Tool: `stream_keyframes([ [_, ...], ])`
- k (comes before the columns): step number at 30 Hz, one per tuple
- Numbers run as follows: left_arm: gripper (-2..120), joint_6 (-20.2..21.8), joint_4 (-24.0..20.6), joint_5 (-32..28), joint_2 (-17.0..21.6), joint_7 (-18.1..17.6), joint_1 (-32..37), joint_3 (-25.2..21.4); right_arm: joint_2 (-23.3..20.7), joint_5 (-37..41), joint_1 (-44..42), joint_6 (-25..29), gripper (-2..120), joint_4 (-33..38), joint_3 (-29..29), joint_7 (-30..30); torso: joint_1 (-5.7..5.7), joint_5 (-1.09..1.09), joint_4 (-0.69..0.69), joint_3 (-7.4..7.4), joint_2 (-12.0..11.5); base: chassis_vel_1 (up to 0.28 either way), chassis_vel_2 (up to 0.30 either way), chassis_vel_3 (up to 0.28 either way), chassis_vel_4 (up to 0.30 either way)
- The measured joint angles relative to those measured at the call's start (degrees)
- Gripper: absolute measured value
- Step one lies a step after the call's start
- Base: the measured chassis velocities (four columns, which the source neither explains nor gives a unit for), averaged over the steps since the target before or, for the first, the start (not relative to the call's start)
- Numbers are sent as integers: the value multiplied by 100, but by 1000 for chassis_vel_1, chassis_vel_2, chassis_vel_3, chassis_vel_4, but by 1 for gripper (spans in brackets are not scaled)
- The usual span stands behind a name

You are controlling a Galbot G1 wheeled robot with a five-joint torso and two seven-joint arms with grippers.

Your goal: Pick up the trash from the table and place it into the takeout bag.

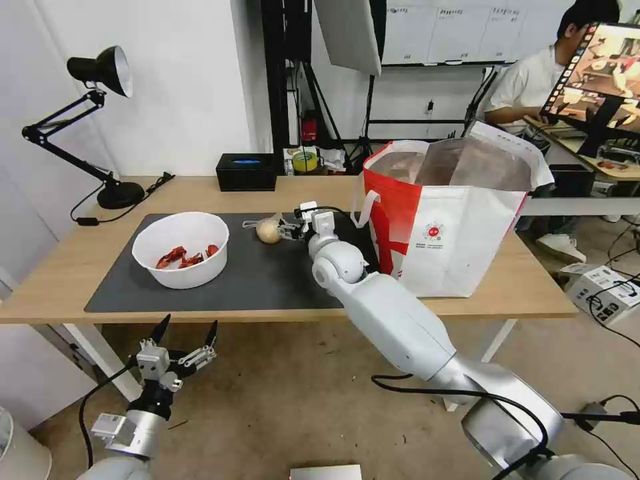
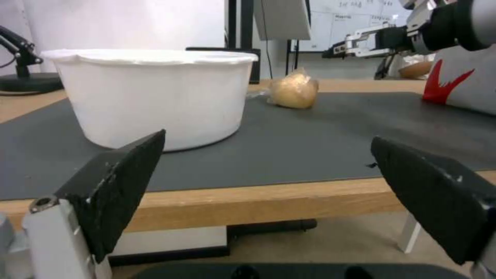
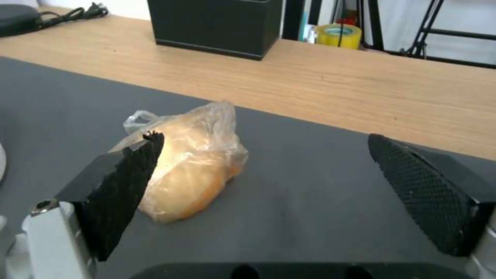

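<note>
Right claw spread beside bagged bun

Open mat between white bowl and takeout bag; passable. Bagged bun near mat's far edge, bare mat around it. Right gripper just beside bun, fingers spread. Black box and desk lamp along far table edge. Bag mouth unobstructed. Left gripper below near table edge, spread.
</note>
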Motion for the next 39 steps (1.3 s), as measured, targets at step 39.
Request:
stream_keyframes([
  [39,100,-31,1,7,-87,16,-50,45,613,-566,692,221,100,-1731,-193,-1197,-1,0,0,0,0,0,0,0,0],
])
